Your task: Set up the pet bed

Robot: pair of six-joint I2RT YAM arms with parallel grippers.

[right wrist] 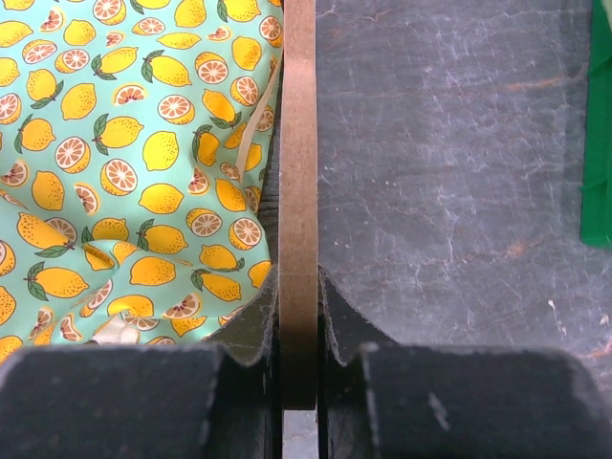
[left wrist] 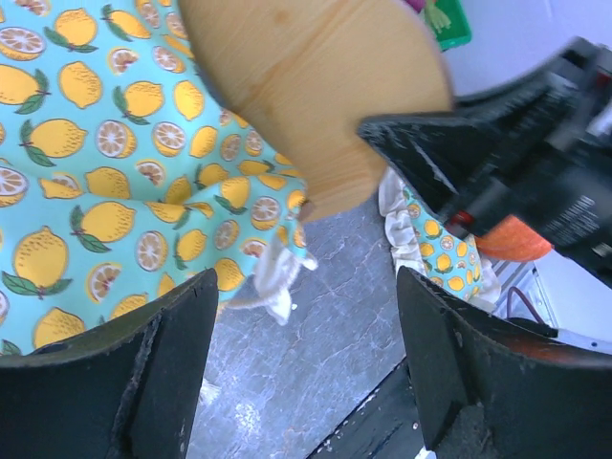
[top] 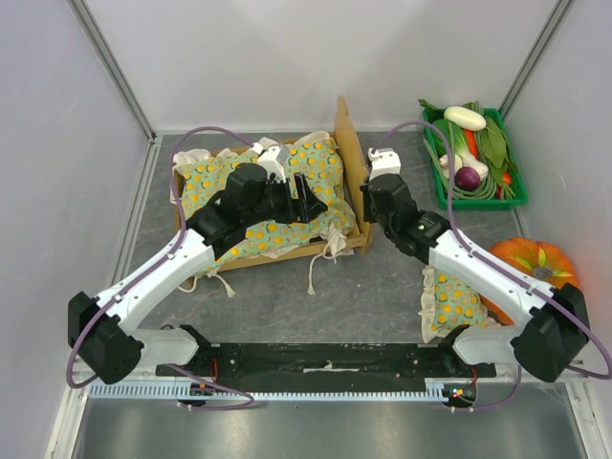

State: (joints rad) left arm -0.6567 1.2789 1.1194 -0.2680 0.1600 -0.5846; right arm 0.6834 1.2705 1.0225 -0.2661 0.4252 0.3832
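Observation:
The pet bed is a light-wood frame in the middle of the table, its tall headboard on the right. A green lemon-print ruffled blanket covers its base. My right gripper is shut on the headboard's near edge; in the right wrist view the jaws clamp the thin board. My left gripper is open and empty above the blanket near the headboard. In the left wrist view it hangs over the blanket, with the headboard ahead.
A matching small pillow lies on the table under my right arm. An orange pumpkin sits at the right. A green tray of toy vegetables stands at the back right. White walls enclose the table.

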